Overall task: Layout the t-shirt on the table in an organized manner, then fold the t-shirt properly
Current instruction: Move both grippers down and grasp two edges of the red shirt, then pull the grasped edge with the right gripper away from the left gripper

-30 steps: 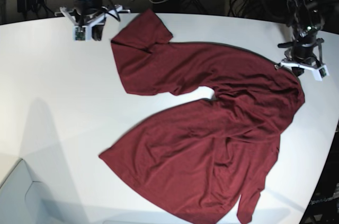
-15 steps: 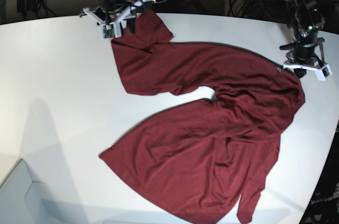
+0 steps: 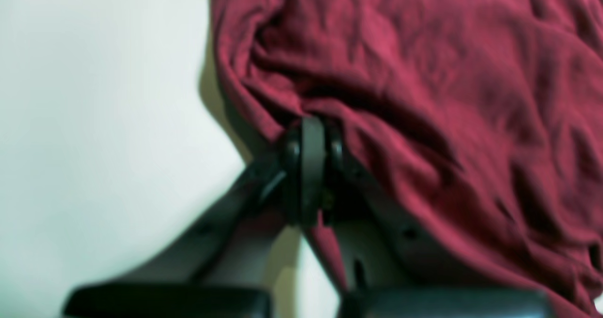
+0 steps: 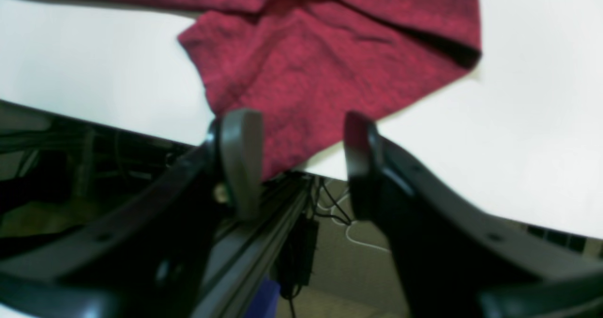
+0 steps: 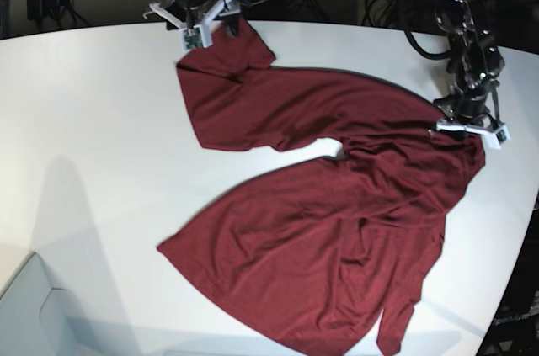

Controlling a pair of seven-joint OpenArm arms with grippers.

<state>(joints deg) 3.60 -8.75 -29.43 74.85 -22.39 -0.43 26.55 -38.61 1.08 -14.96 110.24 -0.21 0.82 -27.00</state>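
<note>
R pincer has moved to t-shirt sleeve, upper left of base view, jaws now wide; L pincer stays clamped on cloth. Spreading across worktop prob next.

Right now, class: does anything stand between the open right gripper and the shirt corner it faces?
Nothing visible does. The right gripper stands open at the far edge of the table, with the corner of the t-shirt lying just ahead of its fingers; only air separates them.
</note>
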